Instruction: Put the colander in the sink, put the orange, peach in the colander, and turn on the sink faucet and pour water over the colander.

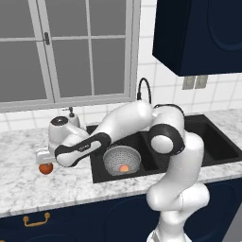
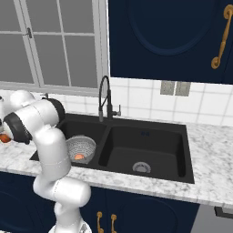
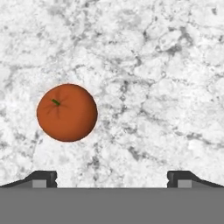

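Note:
The dark red-orange orange (image 3: pixel 67 112) lies on the marble counter, left of the line between my fingertips and a little ahead of them. My gripper (image 3: pixel 112 177) hangs over it, open, with nothing between the jaws. From the left base view the orange (image 1: pixel 45 168) shows just under my hand, left of the black sink (image 1: pixel 217 142). The grey mesh colander (image 1: pixel 111 158) stands in the left basin with the pale peach (image 1: pixel 124 168) inside it. The same colander (image 2: pixel 85 144) and peach (image 2: pixel 79 156) appear in the right base view. The black gooseneck faucet (image 2: pixel 104 98) rises behind the sink's divider.
A soap dispenser (image 1: pixel 72 113) stands at the wall behind my forearm. A dark blue wall cabinet (image 1: pixel 198 33) hangs over the right basin. Marble counter (image 1: pixel 28 189) stretches left of the sink, with its front edge near the orange.

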{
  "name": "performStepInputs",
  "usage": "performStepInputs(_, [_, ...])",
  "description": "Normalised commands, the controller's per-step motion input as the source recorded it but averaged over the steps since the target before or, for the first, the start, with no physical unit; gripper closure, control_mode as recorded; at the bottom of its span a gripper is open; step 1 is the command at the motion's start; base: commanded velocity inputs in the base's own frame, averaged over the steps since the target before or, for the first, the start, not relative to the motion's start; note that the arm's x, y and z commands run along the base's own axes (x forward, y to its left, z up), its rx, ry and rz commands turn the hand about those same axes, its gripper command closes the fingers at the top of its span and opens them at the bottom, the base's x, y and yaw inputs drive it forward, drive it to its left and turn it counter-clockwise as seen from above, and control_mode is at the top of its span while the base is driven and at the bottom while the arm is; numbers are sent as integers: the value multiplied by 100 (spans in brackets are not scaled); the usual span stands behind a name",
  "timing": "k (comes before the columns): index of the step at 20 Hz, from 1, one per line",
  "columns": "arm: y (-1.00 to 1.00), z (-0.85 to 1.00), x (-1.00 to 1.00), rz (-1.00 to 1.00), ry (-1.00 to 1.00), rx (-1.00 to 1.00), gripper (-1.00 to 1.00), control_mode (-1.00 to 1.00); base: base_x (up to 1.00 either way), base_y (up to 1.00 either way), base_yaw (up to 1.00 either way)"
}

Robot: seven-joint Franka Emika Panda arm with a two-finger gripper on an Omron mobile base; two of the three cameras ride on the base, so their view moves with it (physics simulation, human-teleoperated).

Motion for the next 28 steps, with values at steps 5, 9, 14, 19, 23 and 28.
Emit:
performStepInputs(5, [38,-15,18,-6,9,0,-100,-100,0,0,0])
performStepInputs(9, [34,-1,20,-7,7,0,-100,-100,0,0,0])
performStepInputs(14, [18,-8,13,-5,10,0,-100,-100,0,0,0])
performStepInputs(19, [0,-25,1,-1,13,0,-100,-100,0,0,0])
performStepInputs(23, [-6,-24,3,0,7,0,-100,-100,0,0,0])
performStepInputs(28, [-14,-18,0,0,0,0,-100,-100,0,0,0])
